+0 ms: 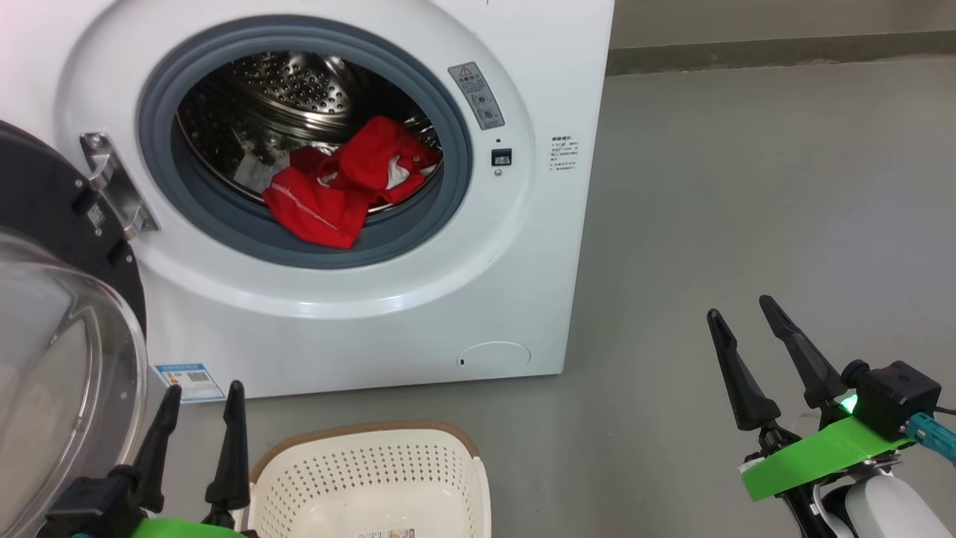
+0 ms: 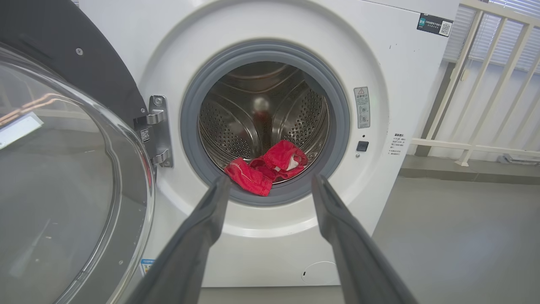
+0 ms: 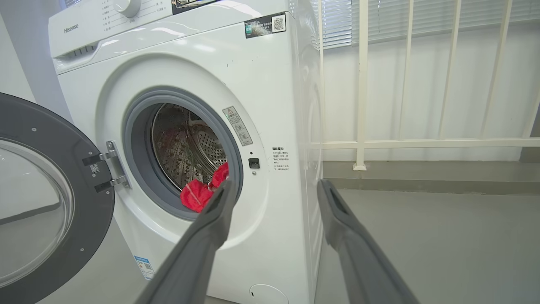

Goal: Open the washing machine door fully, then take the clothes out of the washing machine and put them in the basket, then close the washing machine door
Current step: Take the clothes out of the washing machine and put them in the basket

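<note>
Wide-open washing machine door (image 1: 52, 351) clears the washing machine (image 1: 358, 329); clothes (image 1: 340, 190) at its drum lip, basket (image 1: 373, 471) in front for drop-off; left claw (image 1: 205, 387), right claw (image 1: 740, 307) spread, empty.

Noted on the right gripper (image 1: 739, 307): two long, tapered, matt black fingers above a bright green flat wrist plate (image 1: 814, 454). The black boxy wrist module (image 1: 892, 400) carries a lit green indicator light (image 1: 848, 405), a teal plug (image 1: 930, 433) and a thin dark cable (image 1: 945, 410). The forearm has a glossy white rounded forearm shell (image 1: 889, 508). The left gripper (image 1: 205, 387) has identical black fingers and a matching green plate (image 1: 179, 529).
</note>
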You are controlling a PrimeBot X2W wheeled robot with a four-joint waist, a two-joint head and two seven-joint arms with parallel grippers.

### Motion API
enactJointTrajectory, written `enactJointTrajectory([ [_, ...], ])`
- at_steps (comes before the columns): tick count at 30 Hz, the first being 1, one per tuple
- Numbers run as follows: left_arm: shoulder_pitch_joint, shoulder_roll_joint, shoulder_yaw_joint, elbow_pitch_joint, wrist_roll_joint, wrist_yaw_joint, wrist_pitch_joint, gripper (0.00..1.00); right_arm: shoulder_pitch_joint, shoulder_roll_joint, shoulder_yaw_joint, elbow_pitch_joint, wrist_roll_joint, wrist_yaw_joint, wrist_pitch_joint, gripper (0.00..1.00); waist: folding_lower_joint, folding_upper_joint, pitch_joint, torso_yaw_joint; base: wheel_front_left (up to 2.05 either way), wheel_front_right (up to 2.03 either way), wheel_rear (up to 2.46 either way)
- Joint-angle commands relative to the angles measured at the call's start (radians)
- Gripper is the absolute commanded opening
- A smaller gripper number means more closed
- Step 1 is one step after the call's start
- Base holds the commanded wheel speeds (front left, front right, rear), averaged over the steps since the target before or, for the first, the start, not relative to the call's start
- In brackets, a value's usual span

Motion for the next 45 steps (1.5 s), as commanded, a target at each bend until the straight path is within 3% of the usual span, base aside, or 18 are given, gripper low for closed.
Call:
enactJointTrajectory([
  [1, -0.025, 0.015, 0.043, -0.022, 0.006, 0.005, -0.012, 1.00, -0.009, -0.010, 0.020, -0.024, -0.009, -0.001, -0.006, 1.00, 0.0000, 0.0000, 0.001, 0.000, 1.00, -1.00, 0.00],
  [12, -0.028, 0.015, 0.040, -0.014, 0.000, 0.000, -0.012, 1.00, -0.012, -0.005, 0.023, -0.019, -0.009, -0.001, -0.006, 1.00, 0.0000, 0.0000, 0.004, 0.000, 0.72, -0.72, 0.00],
  [45, -0.060, 0.034, 0.019, 0.022, 0.007, 0.013, 0.006, 1.00, -0.016, -0.019, 0.040, -0.003, 0.005, -0.001, -0.006, 1.00, 0.0000, 0.0000, 0.019, -0.002, 0.00, 0.00, 0.00],
])
